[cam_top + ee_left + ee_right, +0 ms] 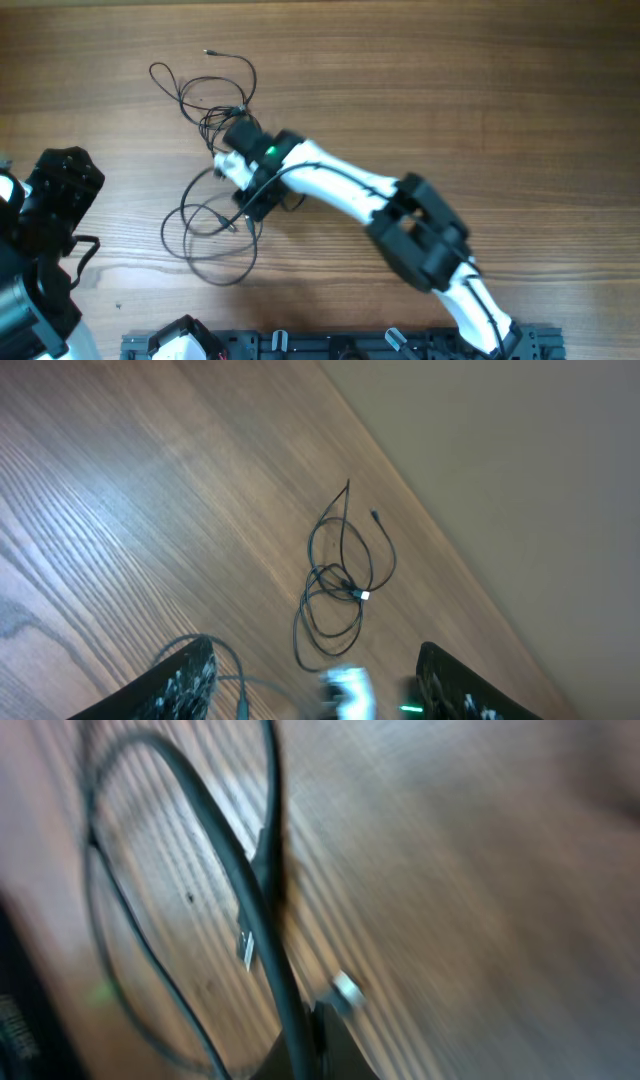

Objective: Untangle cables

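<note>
Right end effector (305,1042) is clamping fully shut and looks to be pinching one strand of the cables (213,112), which are lying in a loose tangle of loops left of centre on the wooden surface (450,80). Left end effector (315,657) is hanging partly open, gripping nothing, well off to the left.

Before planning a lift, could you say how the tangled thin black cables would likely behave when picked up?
The thin black cables will probably droop limply, since they lie in loose loops. Being tangled, one lifted strand would likely drag the others.
</note>
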Robot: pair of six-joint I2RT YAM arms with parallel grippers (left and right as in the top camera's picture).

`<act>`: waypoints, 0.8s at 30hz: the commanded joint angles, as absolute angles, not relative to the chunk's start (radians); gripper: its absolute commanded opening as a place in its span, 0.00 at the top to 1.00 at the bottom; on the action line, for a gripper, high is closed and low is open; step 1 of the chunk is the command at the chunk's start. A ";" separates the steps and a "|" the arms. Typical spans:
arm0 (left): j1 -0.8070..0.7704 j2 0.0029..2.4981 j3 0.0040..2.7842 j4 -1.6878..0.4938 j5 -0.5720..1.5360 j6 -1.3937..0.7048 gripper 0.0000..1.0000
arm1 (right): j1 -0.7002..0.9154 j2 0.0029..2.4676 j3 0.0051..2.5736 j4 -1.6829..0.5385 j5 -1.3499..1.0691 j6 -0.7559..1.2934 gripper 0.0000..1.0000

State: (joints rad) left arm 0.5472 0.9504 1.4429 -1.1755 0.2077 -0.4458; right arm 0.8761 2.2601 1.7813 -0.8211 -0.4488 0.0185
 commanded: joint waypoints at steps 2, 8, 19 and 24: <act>0.552 0.971 1.457 -1.190 0.216 -0.422 0.34 | 0.733 1.975 1.836 -0.840 -0.439 0.030 0.96; 0.552 0.987 1.457 -1.206 0.216 -0.421 0.33 | 0.514 1.718 1.836 -0.850 -0.428 0.030 0.96; 0.552 0.994 1.457 -1.225 0.218 -0.421 0.34 | -0.161 1.447 1.836 -0.885 -0.371 0.015 0.96; 0.552 0.998 1.457 -1.248 0.247 -0.369 0.35 | -0.397 1.477 1.835 -0.933 -0.374 -0.073 0.96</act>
